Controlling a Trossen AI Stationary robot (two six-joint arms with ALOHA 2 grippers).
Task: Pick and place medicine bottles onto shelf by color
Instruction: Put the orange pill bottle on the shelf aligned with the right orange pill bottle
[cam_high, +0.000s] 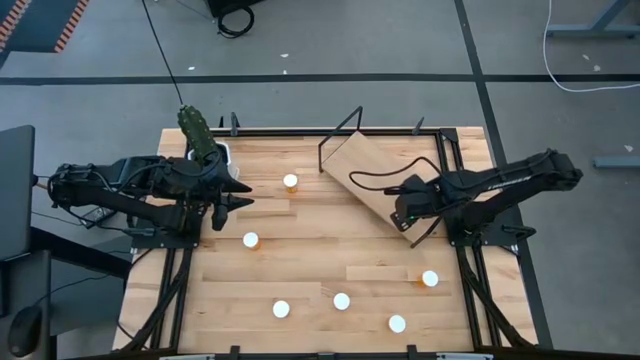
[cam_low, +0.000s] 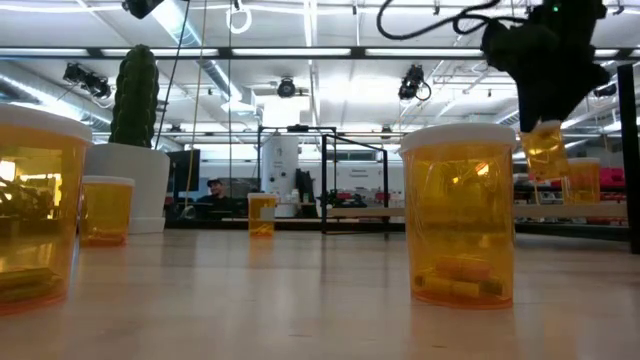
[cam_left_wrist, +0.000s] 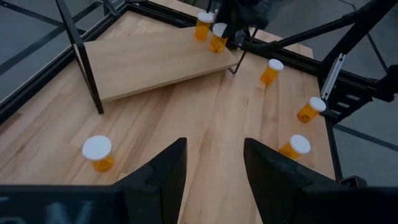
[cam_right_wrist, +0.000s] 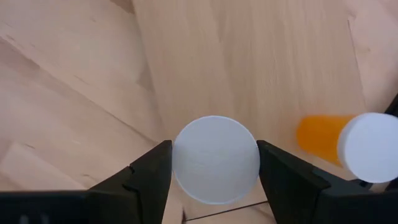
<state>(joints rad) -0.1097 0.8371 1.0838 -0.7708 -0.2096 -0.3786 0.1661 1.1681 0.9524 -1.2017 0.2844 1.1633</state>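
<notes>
Small amber medicine bottles with white caps stand on the tabletop: one near the shelf, one mid-left, several along the near edge. The shelf, a tilted light-wood board on a black wire frame, sits at the far right. One bottle rests on its board. My right gripper hovers over the shelf's lower end, shut on another bottle. My left gripper waits open at the table's left, near the plant pot, touching nothing. My right gripper pinches the bottle's white cap between its two fingers, one on each side of the round cap. The fingers come from above, pointing down. The amber body hangs below them, slightly tilted, close over the shelf board; whether its base touches, I cannot tell.
A cactus in a white pot stands at the far left corner beside my left arm. The shelf's black wire frame rises at its far end. Black rails edge the table. Bare wood lies between the scattered bottles mid-table.
</notes>
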